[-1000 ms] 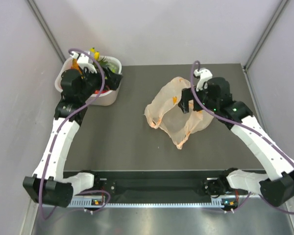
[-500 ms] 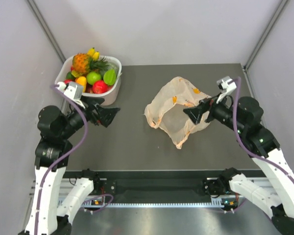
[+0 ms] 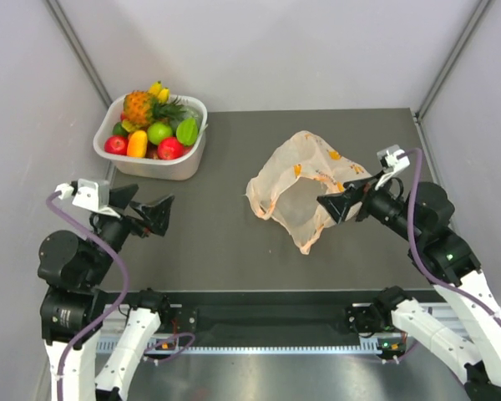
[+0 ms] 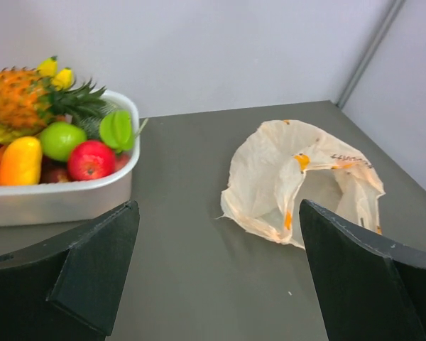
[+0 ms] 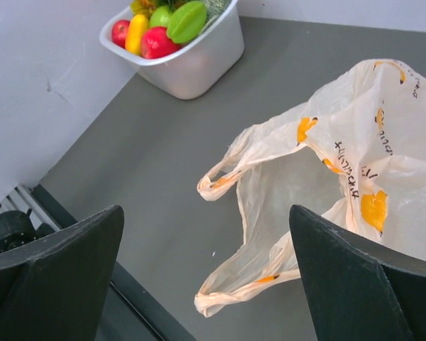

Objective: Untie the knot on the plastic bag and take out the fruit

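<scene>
Lighting's really even here, bright and soft, looks like it's coming from overhead. The dark table (image 3: 225,251) is matte so there's no glare, just a faint soft shadow under the plastic bag (image 3: 294,180) and beside the white tub (image 3: 171,170). The bag glows a bit where light passes through the film. Tiny highlights on the glossy fruit (image 4: 90,160). The steel strip (image 3: 259,378) up front has a dull sheen. Overhead shot is crisp; in the wrist shots the black fingers (image 4: 92,273) up close are near-featureless and a touch soft.
</scene>
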Action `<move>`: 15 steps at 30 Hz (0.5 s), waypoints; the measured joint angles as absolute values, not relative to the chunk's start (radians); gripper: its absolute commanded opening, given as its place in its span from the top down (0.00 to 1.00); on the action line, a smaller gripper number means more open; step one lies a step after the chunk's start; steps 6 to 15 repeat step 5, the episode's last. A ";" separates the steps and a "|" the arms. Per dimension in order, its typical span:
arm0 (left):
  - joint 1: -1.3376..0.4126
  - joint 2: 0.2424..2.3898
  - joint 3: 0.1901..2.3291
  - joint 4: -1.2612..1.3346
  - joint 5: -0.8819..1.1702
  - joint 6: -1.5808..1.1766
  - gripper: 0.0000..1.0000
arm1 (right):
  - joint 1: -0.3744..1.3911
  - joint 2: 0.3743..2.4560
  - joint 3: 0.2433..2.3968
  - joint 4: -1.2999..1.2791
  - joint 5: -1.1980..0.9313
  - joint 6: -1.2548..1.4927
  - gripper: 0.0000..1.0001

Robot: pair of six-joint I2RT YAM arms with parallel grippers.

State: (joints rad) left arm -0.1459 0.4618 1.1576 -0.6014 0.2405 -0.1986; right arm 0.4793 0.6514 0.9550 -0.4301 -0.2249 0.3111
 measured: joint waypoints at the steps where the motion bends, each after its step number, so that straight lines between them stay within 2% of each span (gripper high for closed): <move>1: -0.146 0.463 1.158 -0.610 0.225 -0.195 0.01 | 0.479 0.659 0.955 -0.432 -0.224 0.311 0.00; 15: -0.146 0.467 1.158 -0.628 0.204 -0.183 0.01 | 0.479 0.679 0.952 -0.430 -0.221 0.311 0.00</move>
